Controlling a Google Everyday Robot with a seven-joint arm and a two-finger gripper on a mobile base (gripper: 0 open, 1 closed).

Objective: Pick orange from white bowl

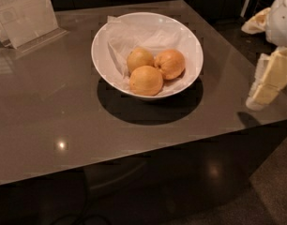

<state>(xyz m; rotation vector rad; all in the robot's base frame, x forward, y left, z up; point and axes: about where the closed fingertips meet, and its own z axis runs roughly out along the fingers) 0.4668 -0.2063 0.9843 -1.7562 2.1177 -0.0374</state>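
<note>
The white bowl (102, 46) stands on the table toward the back, lined with crumpled white paper. Three oranges lie in it. The orange (170, 63), the deepest reddish one with a stem dimple, is at the right. A paler yellowish one (140, 59) is at the left and a smooth bright one (146, 80) is in front. My gripper (269, 81) hangs at the right edge of the view, above the table's right edge, well right of the bowl and holding nothing.
The grey glossy table (54, 111) has its front edge near me and its right edge under the gripper. A clear sign holder (24, 13) with paper stands at the back left. Dark floor lies beyond the table.
</note>
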